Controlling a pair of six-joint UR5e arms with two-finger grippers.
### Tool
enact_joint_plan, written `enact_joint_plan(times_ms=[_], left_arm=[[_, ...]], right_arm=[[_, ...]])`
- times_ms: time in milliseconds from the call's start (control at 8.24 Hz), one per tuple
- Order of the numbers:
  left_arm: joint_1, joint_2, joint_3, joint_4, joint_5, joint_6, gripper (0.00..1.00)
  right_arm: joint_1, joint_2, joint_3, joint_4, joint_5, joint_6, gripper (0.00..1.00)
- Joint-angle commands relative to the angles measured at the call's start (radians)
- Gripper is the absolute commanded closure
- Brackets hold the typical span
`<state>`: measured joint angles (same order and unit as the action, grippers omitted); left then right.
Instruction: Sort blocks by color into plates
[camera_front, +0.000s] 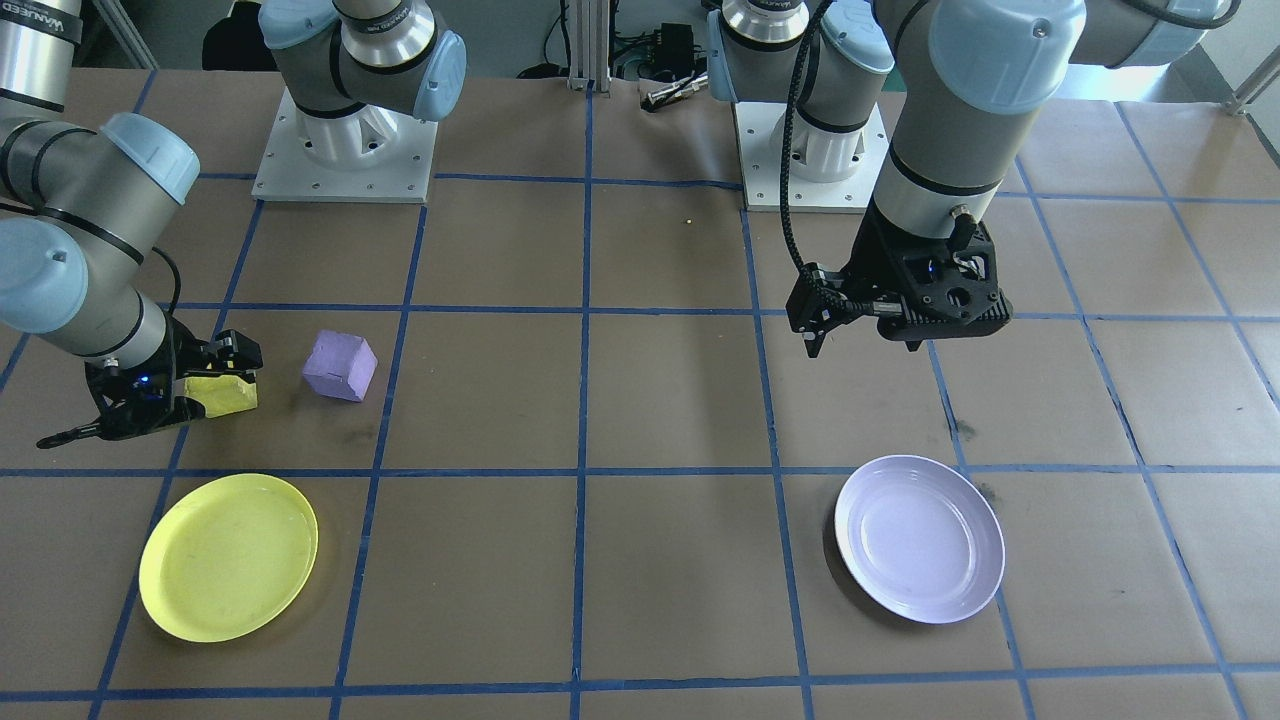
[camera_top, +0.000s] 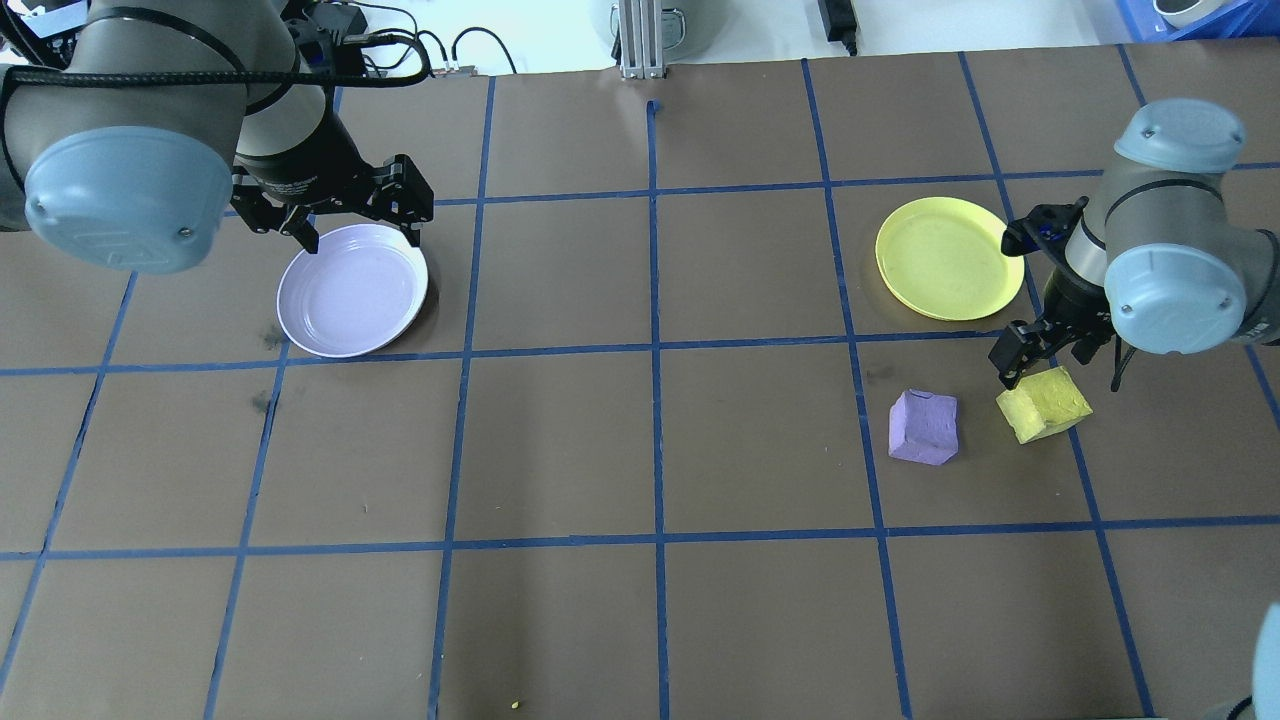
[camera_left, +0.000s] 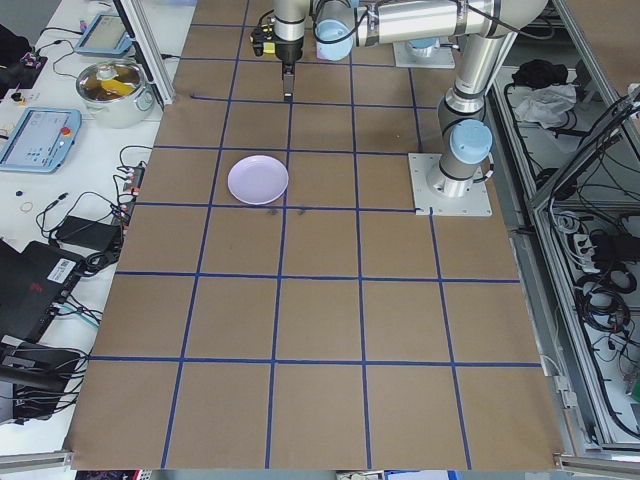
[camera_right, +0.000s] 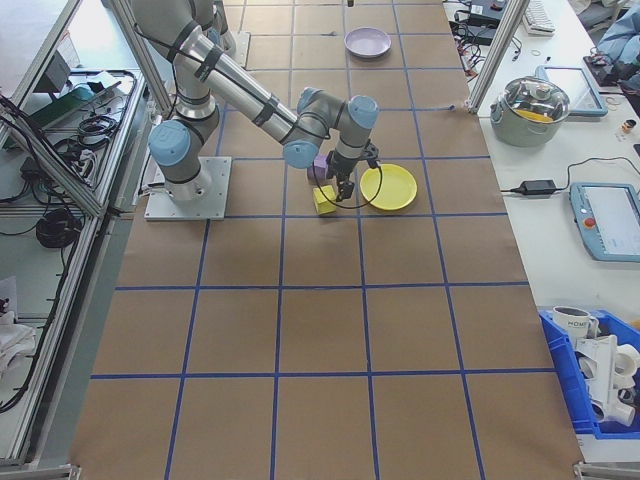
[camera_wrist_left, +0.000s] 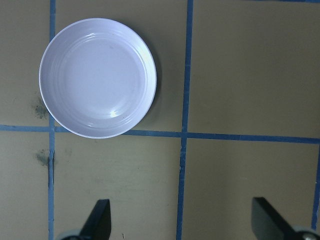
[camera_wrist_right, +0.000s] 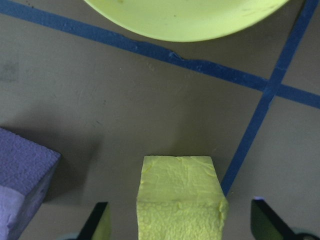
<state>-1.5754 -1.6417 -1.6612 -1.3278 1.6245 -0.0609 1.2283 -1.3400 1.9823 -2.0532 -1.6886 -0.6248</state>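
Bright, even light from above fills the workspace, casting only soft, short shadows beside the yellow block (camera_top: 1044, 403), the purple block (camera_top: 923, 427) and under the rim of the lavender plate (camera_wrist_left: 97, 77). A whitish sheen glints on that plate's inner curve. The fixed views are sharp across the brown table (camera_top: 640, 450); the side views show slight bending at the edges. In the wrist views, the fingertips (camera_wrist_right: 97, 222) at the bottom are dark and soft-edged.

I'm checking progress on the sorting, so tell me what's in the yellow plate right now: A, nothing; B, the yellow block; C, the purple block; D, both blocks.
A: the yellow plate is bare, while the yellow block and the purple block both sit on the table beside it.
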Motion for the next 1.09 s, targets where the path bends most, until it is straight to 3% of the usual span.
enact_joint_plan(times_ms=[0,121,364,486,607,850,971], left_arm=[[0.000,-0.004,0.001,0.001,0.000,0.009,0.00],[0.000,-0.004,0.001,0.001,-0.002,0.009,0.00],[0.000,-0.004,0.000,0.001,-0.003,0.007,0.00],[0.000,-0.004,0.000,-0.001,-0.002,0.009,0.00],[0.000,-0.004,0.001,0.001,-0.002,0.009,0.00],[0.000,-0.001,0.001,0.001,-0.003,0.010,0.00],[0.002,0.000,0.001,-0.001,-0.002,0.010,0.00]], right_arm=[[-0.013,-0.002,0.021,0.028,-0.002,-0.015,0.00],[-0.013,-0.002,0.030,0.042,-0.003,-0.012,0.00],[-0.013,-0.002,0.030,0.079,-0.061,-0.012,0.00],[-0.013,-0.002,0.029,0.081,-0.063,-0.010,0.26],[-0.013,-0.001,0.029,0.081,-0.062,-0.012,0.45],[-0.013,0.002,0.029,0.077,-0.049,-0.010,0.51],[-0.013,-0.001,0.023,0.077,-0.051,-0.006,0.65]])
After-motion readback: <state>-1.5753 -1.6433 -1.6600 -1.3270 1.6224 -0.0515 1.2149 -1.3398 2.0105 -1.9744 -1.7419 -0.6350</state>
